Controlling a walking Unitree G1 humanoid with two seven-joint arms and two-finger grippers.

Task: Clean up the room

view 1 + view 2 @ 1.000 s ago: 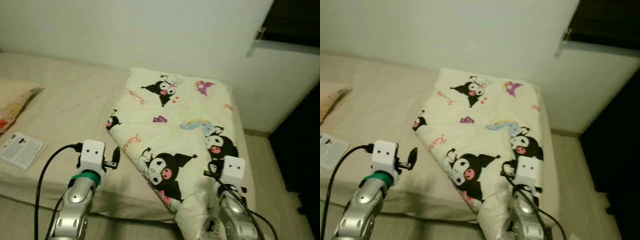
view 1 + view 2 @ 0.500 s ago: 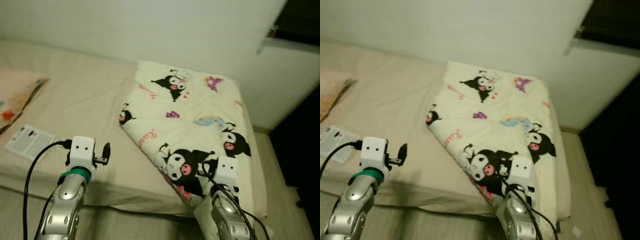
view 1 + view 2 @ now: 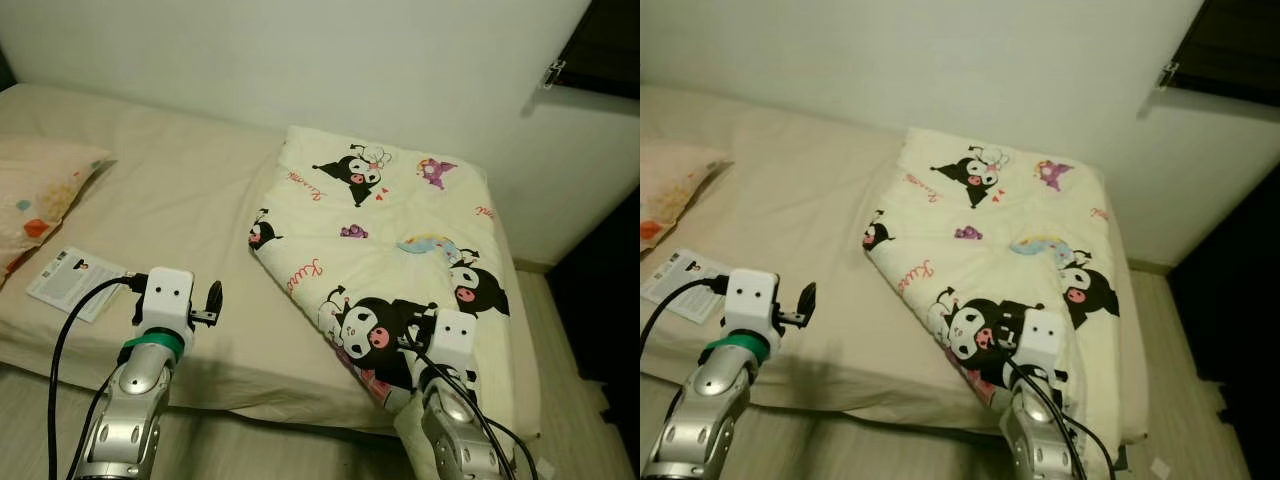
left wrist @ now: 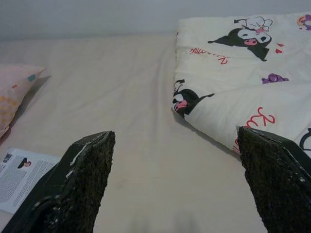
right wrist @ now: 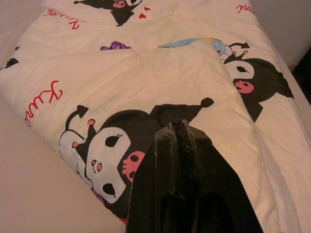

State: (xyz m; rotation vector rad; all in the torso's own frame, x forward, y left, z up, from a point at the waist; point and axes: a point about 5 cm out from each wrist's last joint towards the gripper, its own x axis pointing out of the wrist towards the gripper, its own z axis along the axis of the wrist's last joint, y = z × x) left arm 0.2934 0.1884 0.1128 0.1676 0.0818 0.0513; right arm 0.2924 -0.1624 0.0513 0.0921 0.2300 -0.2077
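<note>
A cream comforter [image 3: 390, 235] printed with black cartoon figures lies folded on the right half of the bed [image 3: 180, 205]; one edge hangs over the bed's near side by my right arm. My left gripper [image 4: 175, 138] is open and hovers over the bare sheet, left of the comforter's folded edge [image 4: 204, 119]. My right gripper [image 5: 179, 128] is shut, with nothing visible between its fingers. It is held well above the cartoon face on the comforter's near corner [image 5: 104, 153].
A patterned pillow [image 3: 40, 190] lies at the bed's left end, with a printed leaflet [image 3: 75, 283] beside it near the front edge. A white wall runs behind the bed. A dark opening [image 3: 605, 290] and a strip of floor [image 3: 575, 445] are on the right.
The camera has turned left, so the bed and comforter sit further right and more of the pillow shows. Both arms have moved; the left gripper stays open.
</note>
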